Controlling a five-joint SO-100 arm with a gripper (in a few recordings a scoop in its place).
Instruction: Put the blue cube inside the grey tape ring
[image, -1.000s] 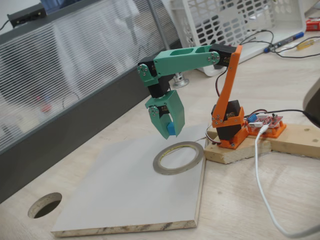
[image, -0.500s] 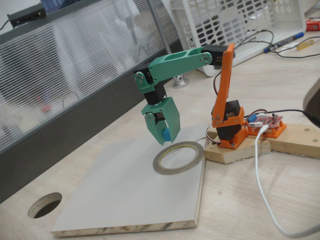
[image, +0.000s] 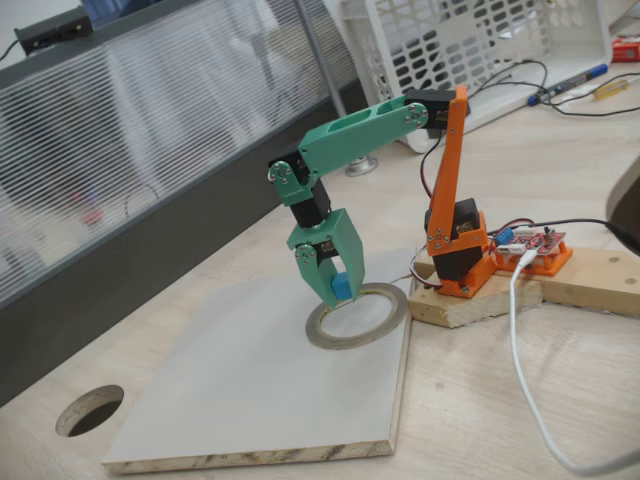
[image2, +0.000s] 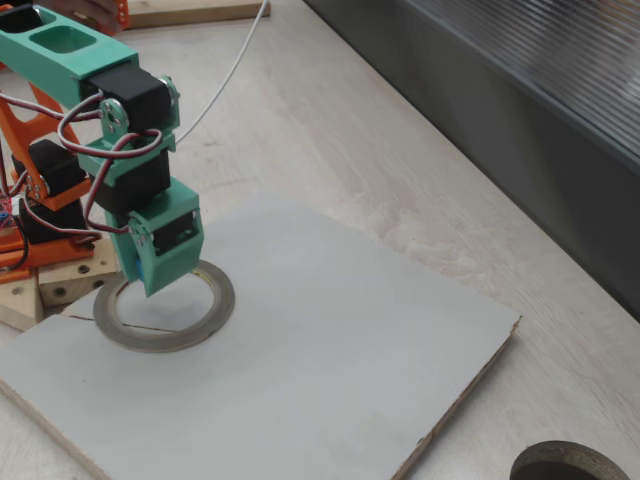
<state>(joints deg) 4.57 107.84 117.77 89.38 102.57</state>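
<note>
The blue cube is pinched between the green fingers of my gripper, which is shut on it. The gripper hangs low over the far left rim of the grey tape ring, and the cube is just above the ring's edge. The ring lies flat on a white board next to the arm's orange base. In another fixed view, the gripper covers the cube and stands over the ring near its upper rim.
A round dark cut-out hole sits in the table at the front left, also at the lower corner in another fixed view, hole. The arm's wooden base block, a white cable and a white basket are to the right and behind.
The gripper has come down with the cube, from well above the board to just over the ring's rim. The arm stretched forward and lower.
</note>
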